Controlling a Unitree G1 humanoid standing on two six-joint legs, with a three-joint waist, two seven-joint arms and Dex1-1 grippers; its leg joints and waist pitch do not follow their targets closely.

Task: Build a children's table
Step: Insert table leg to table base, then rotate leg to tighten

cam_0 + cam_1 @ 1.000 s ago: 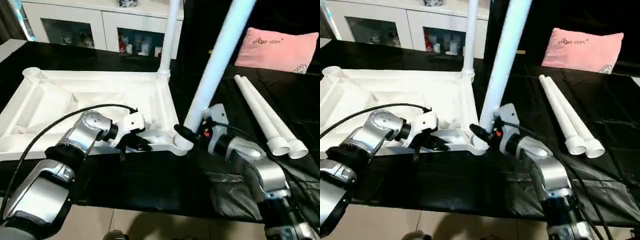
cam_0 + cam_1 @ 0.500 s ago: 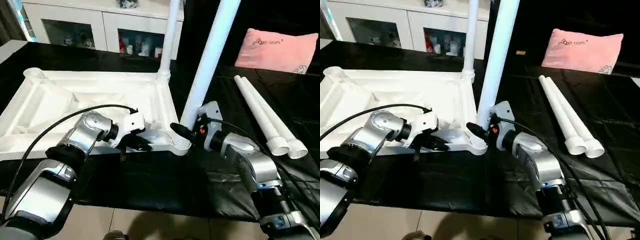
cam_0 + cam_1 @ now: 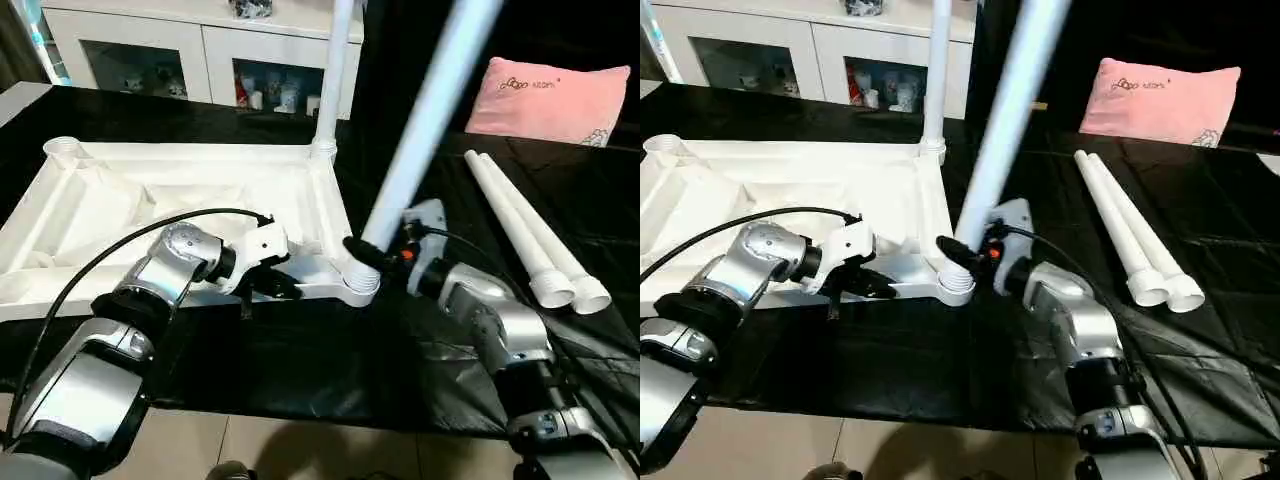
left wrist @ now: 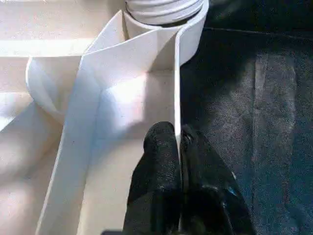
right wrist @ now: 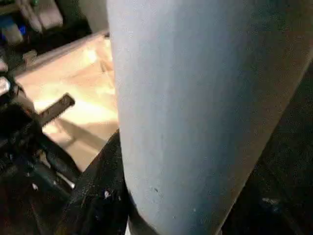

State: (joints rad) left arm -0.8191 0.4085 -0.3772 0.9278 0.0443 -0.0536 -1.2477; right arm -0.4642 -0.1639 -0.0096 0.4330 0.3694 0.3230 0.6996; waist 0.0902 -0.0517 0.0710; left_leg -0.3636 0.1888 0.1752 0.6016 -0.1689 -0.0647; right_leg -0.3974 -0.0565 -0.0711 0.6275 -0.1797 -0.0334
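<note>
The children's table's white tabletop (image 3: 180, 195) lies upside down, ribs up, on the black-covered surface. One white leg (image 3: 331, 80) stands upright in its far right corner socket. My right gripper (image 3: 374, 250) is shut on a second leg (image 3: 425, 110) near its lower end. That leg leans to the right, with its foot at the near right corner socket (image 3: 360, 283). My left gripper (image 3: 284, 288) is shut on the tabletop's thin near rim wall (image 4: 177, 83), just left of that socket. Two more legs (image 3: 520, 225) lie side by side at the right.
A pink pillow (image 3: 550, 95) rests at the far right. A white cabinet with glass doors (image 3: 200, 50) stands behind the table. The near table edge and floor (image 3: 300, 450) lie close below my arms. Black cloth spreads between the tabletop and the lying legs.
The held leg swung more upright half a second ago and now leans to the right again, its foot still at the near right socket. My left gripper keeps its hold on the rim.
</note>
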